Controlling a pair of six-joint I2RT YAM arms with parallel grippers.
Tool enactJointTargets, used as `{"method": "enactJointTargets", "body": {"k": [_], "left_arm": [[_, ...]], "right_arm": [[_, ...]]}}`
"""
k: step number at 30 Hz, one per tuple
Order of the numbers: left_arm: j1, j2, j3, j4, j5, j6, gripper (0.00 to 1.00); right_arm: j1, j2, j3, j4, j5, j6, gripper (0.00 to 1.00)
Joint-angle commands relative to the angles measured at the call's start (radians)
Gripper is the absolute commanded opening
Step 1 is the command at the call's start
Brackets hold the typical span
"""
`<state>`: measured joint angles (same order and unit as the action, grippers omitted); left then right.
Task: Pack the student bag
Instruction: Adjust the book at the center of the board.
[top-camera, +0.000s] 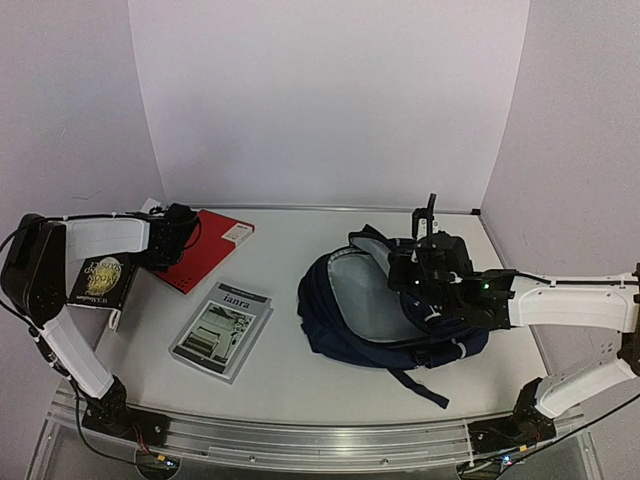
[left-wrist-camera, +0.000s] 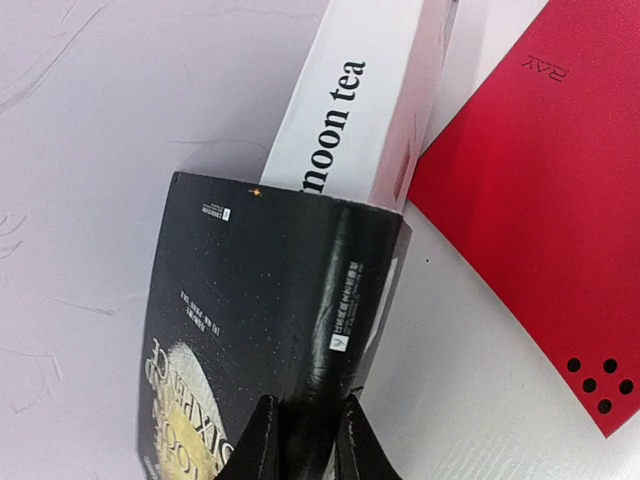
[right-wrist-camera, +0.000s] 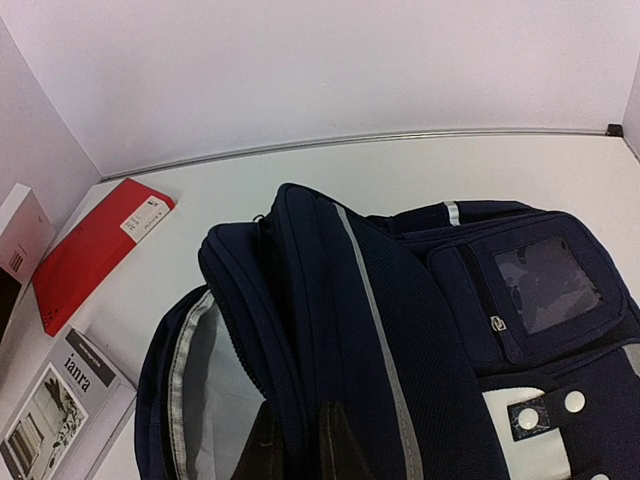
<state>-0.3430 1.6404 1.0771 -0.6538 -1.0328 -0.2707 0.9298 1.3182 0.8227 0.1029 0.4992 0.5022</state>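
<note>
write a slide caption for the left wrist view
Left end effector grips a black book by its spine; white book and red book beyond

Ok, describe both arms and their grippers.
The left arm and right arm have white rounded links, black joints and bases, thin black cables. Small green lights glow by the right wrist. The left gripper and right gripper have slim glossy black fingers.

The left claw's (left-wrist-camera: 308, 445) black fingers (left-wrist-camera: 262, 445) pressed both sides of the spine of a glossy black paperback book with gold lettering (left-wrist-camera: 250, 330), which overlapped a white "noon tea" book (left-wrist-camera: 350, 110), near a flat red book (left-wrist-camera: 540, 200) on the white counter (left-wrist-camera: 120, 110).
</note>
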Motion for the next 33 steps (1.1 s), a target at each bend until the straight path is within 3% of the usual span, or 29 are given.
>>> {"method": "enactJointTargets", "body": {"k": [1,4,7,9,26,28,33], "left_arm": [[0.026,-0.054,-0.005,0.046,-0.093,0.0,0.08],[0.035,-0.065,-0.001,0.051,-0.081,0.015,0.08],[0.065,-0.086,-0.009,0.046,0.002,0.011,0.23],[0.083,-0.093,-0.019,0.033,0.047,-0.005,0.27],[0.152,-0.034,-0.042,-0.015,0.051,-0.111,0.43],[0.154,-0.025,-0.044,-0.014,0.041,-0.112,0.41],[0.153,-0.019,-0.05,-0.023,0.027,-0.119,0.16]], "right_arm": [[-0.01,-0.047,0.049,0.058,0.038,0.016,0.0],[-0.009,-0.053,0.047,0.055,0.038,0.018,0.0],[-0.01,-0.061,0.043,0.054,0.038,0.022,0.0],[-0.01,-0.065,0.039,0.054,0.042,0.023,0.0],[-0.01,-0.089,0.034,0.049,0.058,0.015,0.0],[-0.009,-0.09,0.033,0.048,0.064,0.015,0.0],[-0.01,-0.101,0.028,0.046,0.076,0.015,0.0]]}}
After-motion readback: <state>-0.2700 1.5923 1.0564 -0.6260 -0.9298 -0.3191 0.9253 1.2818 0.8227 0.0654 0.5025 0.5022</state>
